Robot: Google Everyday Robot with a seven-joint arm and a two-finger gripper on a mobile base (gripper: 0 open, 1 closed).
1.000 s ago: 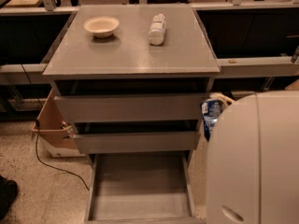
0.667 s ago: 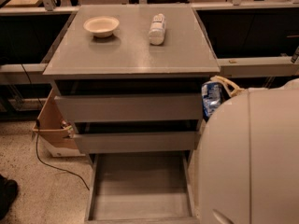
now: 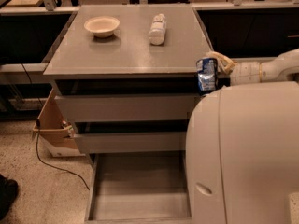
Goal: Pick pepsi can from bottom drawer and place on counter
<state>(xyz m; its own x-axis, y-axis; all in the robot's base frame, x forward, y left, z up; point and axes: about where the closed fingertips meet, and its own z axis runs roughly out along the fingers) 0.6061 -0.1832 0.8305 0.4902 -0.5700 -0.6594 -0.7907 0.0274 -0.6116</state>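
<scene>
The pepsi can (image 3: 206, 76) has risen, clamped in the jaws beside the counter's (image 3: 126, 55) front right corner.

The gripper (image 3: 214, 66) held the pepsi can (image 3: 206, 77) just off the counter's (image 3: 126, 55) front right corner. Below, the bottom drawer (image 3: 140, 190) stood pulled out. On the counter, a bowl (image 3: 101, 25) sat left of a bottle (image 3: 158, 29).

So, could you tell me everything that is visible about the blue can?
The blue can is small and looks like metal, with white marks. It is upright, held up from the side by the gripper, just off the front right corner of the counter. Nothing else seems to touch it. It is out of the bottom drawer.
</scene>
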